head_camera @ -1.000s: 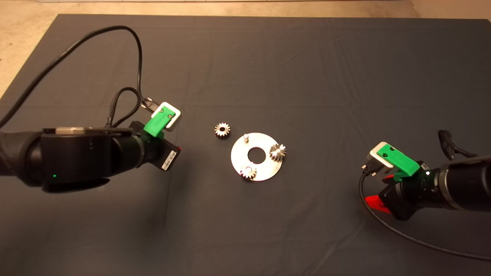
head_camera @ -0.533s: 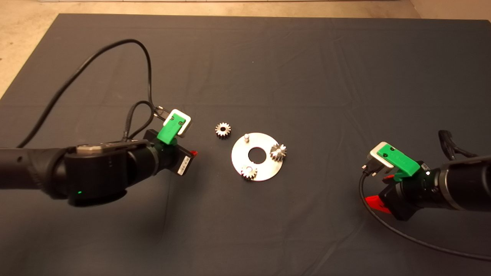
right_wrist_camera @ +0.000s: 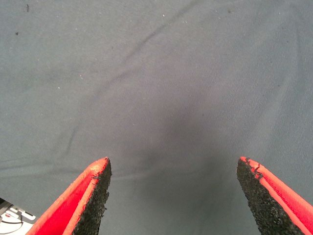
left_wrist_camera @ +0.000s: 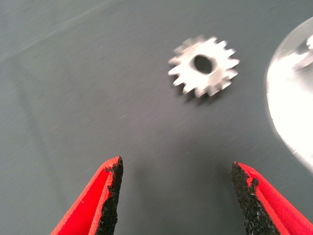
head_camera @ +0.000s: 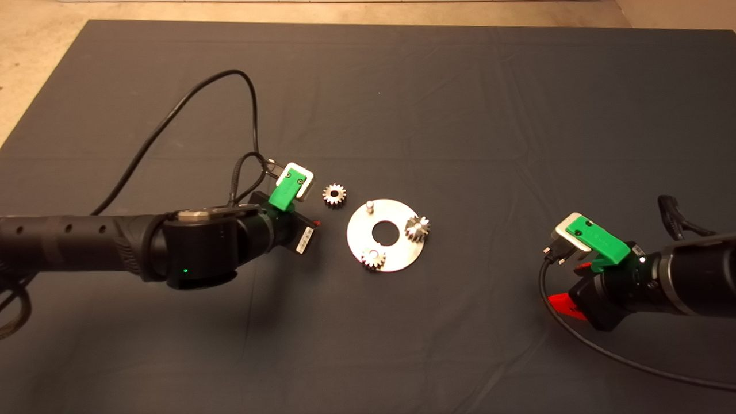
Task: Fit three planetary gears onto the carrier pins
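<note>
Loose gear [head_camera: 334, 195] flat, bore up | left pincer [left_wrist_camera: 173, 196] released, empty | right pincer [right_wrist_camera: 172, 188] released

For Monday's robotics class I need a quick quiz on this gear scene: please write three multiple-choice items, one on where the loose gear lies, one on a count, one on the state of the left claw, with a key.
1. Where does the loose gear lie?
A. On the mat, beside the disc
B. In the disc's centre hole
C. Between the right claw's fingers

2. How many gears sit on pins of the disc?
A. None
B. Two
C. Three

3. What state is the left claw in?
A. Shut on a gear
B. Shut and empty
C. Open, near the loose gear

Key:
1. A, since the gear lies flat on the mat, clear of the disc's rim.
2. B, since two gears are on pins and one pin stands bare.
3. C, since its fingers stand apart with only mat between them.
</note>
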